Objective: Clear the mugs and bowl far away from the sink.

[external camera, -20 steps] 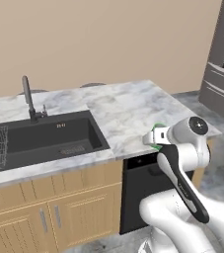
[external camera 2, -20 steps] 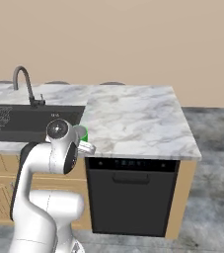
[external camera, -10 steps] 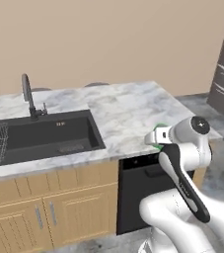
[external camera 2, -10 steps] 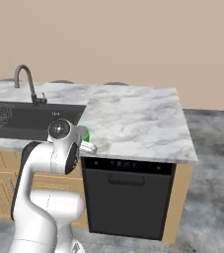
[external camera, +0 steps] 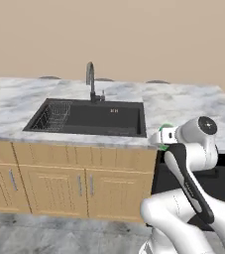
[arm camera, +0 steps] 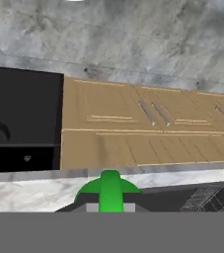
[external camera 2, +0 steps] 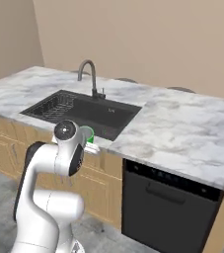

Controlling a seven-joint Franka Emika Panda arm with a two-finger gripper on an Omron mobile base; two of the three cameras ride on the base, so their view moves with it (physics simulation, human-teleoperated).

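Gripper [external camera 2: 90,143] is pinched down on the bright green cylindrical mug [external camera 2: 87,134], jaws nearly pressed together on its wall or handle; which one I can't tell. The mug hangs in the air just off the front edge of the grey-veined marble counter [external camera 2: 192,133], at the front right corner of the black rectangular recessed sink [external camera: 91,117]. In the hand view the green mug [arm camera: 108,190] sits right at the fingertips, with wooden cabinet fronts [arm camera: 148,128] and floor beyond. Change over the last second: both base views have swung. The sink with its dark curved faucet [external camera: 90,79] has slid from the left toward mid-frame, and the fridge has left the picture. That is the base driving, not objects moving; the mug has stayed in the grip throughout. My read: carry phase, placement away from the sink not yet done.
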